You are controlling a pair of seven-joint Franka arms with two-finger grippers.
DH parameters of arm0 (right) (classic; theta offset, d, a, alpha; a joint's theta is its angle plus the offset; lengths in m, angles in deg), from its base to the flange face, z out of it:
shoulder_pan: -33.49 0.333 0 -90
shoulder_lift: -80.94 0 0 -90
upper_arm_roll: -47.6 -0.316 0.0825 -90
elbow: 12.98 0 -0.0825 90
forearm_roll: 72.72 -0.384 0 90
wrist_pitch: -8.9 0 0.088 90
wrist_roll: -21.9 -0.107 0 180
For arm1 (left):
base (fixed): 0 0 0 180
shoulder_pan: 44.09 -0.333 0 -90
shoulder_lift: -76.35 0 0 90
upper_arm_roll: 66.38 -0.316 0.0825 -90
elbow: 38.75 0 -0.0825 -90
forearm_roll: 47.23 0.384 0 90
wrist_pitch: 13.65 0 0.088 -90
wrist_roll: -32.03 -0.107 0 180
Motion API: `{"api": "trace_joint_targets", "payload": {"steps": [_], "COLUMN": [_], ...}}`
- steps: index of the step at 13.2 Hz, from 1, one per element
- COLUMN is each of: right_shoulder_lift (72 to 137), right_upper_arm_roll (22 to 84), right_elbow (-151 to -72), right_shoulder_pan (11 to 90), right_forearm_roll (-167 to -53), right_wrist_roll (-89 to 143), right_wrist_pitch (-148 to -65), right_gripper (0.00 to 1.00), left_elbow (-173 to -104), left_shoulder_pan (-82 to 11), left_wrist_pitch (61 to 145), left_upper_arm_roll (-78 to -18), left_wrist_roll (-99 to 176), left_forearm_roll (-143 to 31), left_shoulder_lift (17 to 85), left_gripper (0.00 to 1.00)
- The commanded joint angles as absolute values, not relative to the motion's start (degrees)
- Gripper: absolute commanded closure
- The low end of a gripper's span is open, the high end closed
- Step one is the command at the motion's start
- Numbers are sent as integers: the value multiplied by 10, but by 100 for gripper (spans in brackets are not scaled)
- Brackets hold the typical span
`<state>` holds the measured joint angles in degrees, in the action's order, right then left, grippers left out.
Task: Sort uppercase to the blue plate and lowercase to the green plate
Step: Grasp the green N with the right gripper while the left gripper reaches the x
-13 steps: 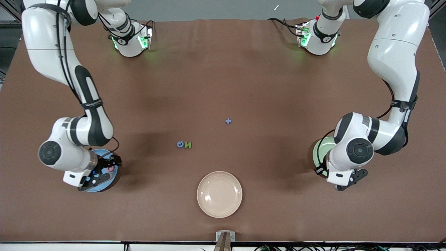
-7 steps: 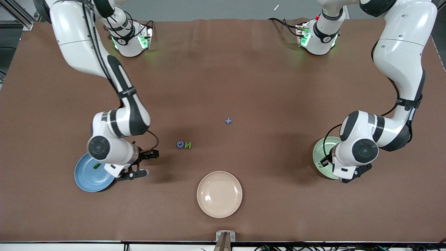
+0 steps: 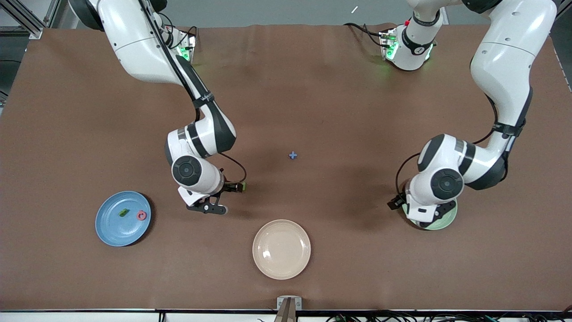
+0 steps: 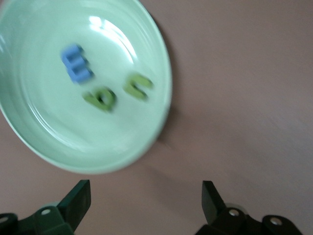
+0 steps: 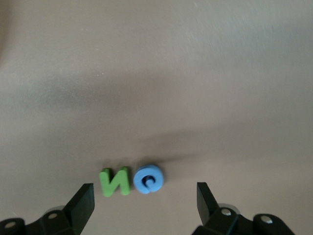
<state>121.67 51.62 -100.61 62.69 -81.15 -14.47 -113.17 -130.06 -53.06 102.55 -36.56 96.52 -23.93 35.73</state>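
Observation:
The blue plate (image 3: 111, 230) holds a green letter (image 3: 123, 213) and the red ring (image 3: 141, 215). My right gripper (image 3: 221, 199) is open and empty over the blue G (image 5: 148, 179) and green N (image 5: 115, 181), which lie side by side on the table between its open fingers (image 5: 145, 203). In the front view the G is hidden. The blue x (image 3: 292, 155) lies alone mid-table. The green plate (image 3: 449, 219), largely under my left arm, holds the blue m (image 4: 76, 63), a green p shape (image 4: 100, 98) and a green u shape (image 4: 137, 87). My left gripper (image 4: 145, 205) is open and empty beside its rim (image 4: 161, 122).
A cream plate (image 3: 281, 249) sits nearer the front camera than the G and N, between the two coloured plates. A brown mat (image 3: 313, 89) covers the table.
My right gripper left the blue plate, with the red ring now lying on it, and swung toward the table's middle over the G and N. My left arm shifted slightly over the green plate.

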Motion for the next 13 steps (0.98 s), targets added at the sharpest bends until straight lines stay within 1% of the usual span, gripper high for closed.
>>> {"api": "trace_joint_targets", "payload": {"steps": [1,3,6,7,9,10,13], "right_shoulder_lift": [1215,1219,1219,1219,1219,1220,1222], "right_upper_arm_roll": [522,522,522,522,521,521,522], "right_elbow": [-1018,-1035,-1043,-1043,-1044,-1049,-1095], "right_shoulder_pan": [649,654,670,671,671,671,696], "right_forearm_roll": [-822,-821,-820,-820,-821,-829,-834], "right_wrist_roll": [-276,-297,-299,-302,-306,-324,-407], "right_wrist_pitch": [-1156,-1173,-1189,-1189,-1197,-1208,-1310], "right_gripper": [8,8,8,9,17,18,15], "left_elbow": [-1322,-1329,-1338,-1344,-1345,-1345,-1345], "left_shoulder_pan": [-526,-508,-494,-489,-471,-459,-433], "left_wrist_pitch": [1038,1044,1045,1048,1054,1063,1100], "left_upper_arm_roll": [-346,-346,-346,-345,-345,-345,-346], "left_wrist_roll": [1056,1119,1127,1125,1117,1118,1117], "left_forearm_roll": [-239,-238,-237,-235,-232,-232,-229], "left_shoulder_lift": [368,367,367,367,368,367,359], "left_gripper": [0,0,1,2,3,4,4]}}
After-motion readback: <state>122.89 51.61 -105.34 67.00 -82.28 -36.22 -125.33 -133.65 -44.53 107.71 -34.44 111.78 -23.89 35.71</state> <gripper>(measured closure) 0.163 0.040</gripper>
